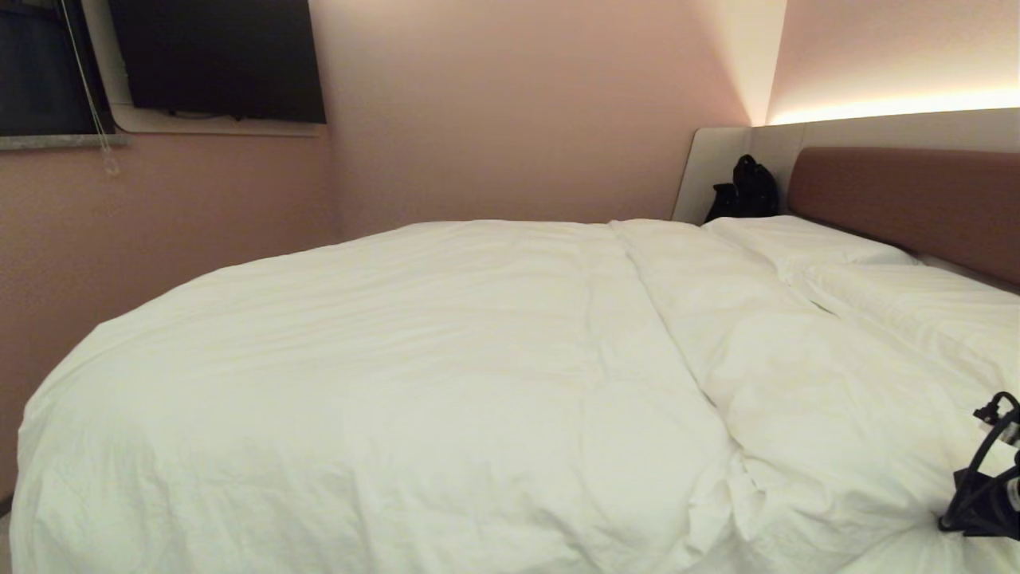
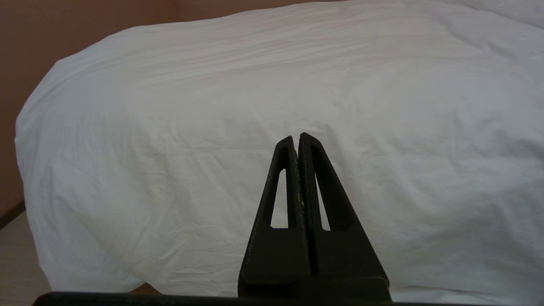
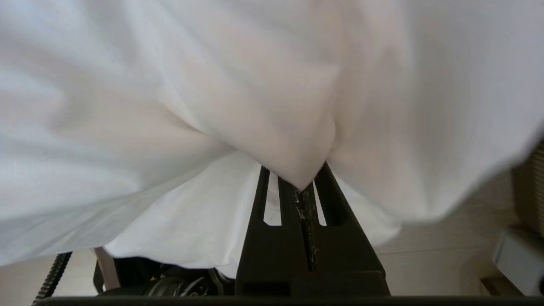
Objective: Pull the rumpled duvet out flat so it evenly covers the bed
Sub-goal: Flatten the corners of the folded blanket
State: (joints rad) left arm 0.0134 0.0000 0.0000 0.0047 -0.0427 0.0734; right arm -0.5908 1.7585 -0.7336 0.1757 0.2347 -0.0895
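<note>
Pink walls [image 1: 494,112] surround the bed [image 1: 900,199]; right gripper [image 3: 304,187] pinches the duvet [image 1: 414,351], left gripper [image 2: 297,138] closed, empty.

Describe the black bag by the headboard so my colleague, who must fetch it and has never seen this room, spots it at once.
Start at the bed with its brown padded headboard. At the headboard's far end, where the light grey surround panel meets the pink wall, the black bag stands behind the pillows. It is the only dark thing in that corner.
</note>
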